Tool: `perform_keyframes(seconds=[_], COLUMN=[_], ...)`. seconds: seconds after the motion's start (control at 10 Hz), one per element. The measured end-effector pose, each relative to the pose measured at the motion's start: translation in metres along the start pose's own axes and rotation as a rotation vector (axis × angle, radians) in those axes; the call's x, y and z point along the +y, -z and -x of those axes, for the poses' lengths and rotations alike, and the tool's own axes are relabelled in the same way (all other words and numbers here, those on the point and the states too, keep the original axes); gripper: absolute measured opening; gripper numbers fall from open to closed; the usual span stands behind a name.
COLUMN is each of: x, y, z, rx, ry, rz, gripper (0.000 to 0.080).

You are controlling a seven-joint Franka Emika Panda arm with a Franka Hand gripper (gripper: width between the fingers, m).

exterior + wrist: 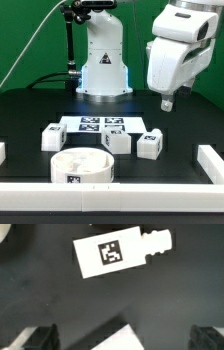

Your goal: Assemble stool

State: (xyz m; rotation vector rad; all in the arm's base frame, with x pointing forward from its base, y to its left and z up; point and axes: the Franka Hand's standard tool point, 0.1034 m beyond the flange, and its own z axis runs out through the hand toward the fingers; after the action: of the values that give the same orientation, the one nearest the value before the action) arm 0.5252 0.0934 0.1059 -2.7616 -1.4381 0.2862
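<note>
The round white rimmed seat (82,165) lies at the front, on the exterior view's left. Three small white blocky legs with tags lie on the black table: one (52,137) on the left, one (118,141) in the middle, one (150,146) on the right. My gripper (168,101) hangs high above the table, behind and to the right of the right leg, touching nothing. In the wrist view one tagged leg (115,252) lies flat well ahead of the gripper (125,335). The dark fingers (40,338) stand wide apart with nothing between them.
The marker board (95,125) lies behind the legs. The robot base (104,70) stands at the back. White rails border the table at the front (110,192) and right (208,160). A white corner (128,339) of something shows below the gripper in the wrist view.
</note>
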Motion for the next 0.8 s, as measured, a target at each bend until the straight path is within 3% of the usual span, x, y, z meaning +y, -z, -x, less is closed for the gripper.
perform_keyframes(seconds=[0.4, 0.5, 0.6, 0.8], x=[0.002, 0.014, 0.028, 0.052], y=[-0.001, -0.008, -0.020, -0.029], z=[0.002, 0.013, 0.037, 0.065], rx=[0.002, 0.044, 0.060, 0.067], ry=[0.003, 0.122, 0.171, 0.257], rz=[0.000, 0.037, 0.054, 0.059], gripper=[0.0650, 0.0650, 0.0650, 0.0650])
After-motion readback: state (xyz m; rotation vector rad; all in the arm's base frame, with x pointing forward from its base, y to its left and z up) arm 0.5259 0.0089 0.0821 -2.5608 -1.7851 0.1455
